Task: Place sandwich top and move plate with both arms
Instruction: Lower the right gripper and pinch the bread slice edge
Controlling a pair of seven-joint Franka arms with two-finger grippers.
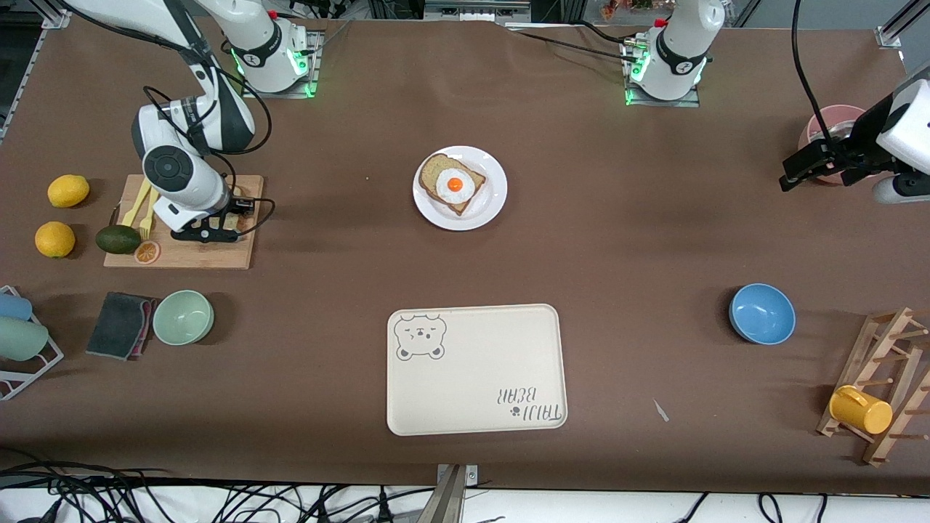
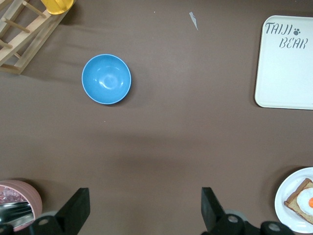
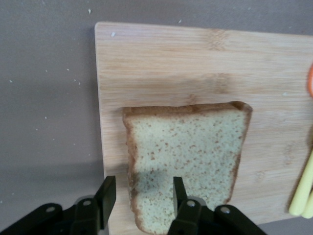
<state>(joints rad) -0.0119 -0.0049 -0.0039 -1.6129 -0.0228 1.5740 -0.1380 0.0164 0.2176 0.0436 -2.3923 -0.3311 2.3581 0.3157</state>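
Over the pale wooden cutting board (image 1: pixel 182 243) at the right arm's end of the bench, the right gripper (image 1: pixel 208 234) hangs low above the sandwich top (image 3: pixel 188 161), a squarish slice of speckled tan wholegrain bread with a darker brown crust. The slice lies flat on the board, close to the board edge that faces the middle of the bench. In the right wrist view the black fingers (image 3: pixel 105 196) stand partly apart and straddle one crust edge of the slice: one finger over the crumb, the other just outside the crust. Whether they yet pinch it cannot be told; nothing is lifted.

By my judgement the step in hand is the pickup of the bread. The next move calls for a firm closure on that crust edge, a lift, and a carry to the small round white plate (image 1: pixel 494 207) mid-bench, where a second bread slice bearing a fried egg (image 1: pixel 454 184) waits to be covered.

Beside the pink bowl (image 1: pixel 817 131) at its own end of the bench, the left gripper (image 2: pixel 142 208) waits with fingers wide and nothing held.
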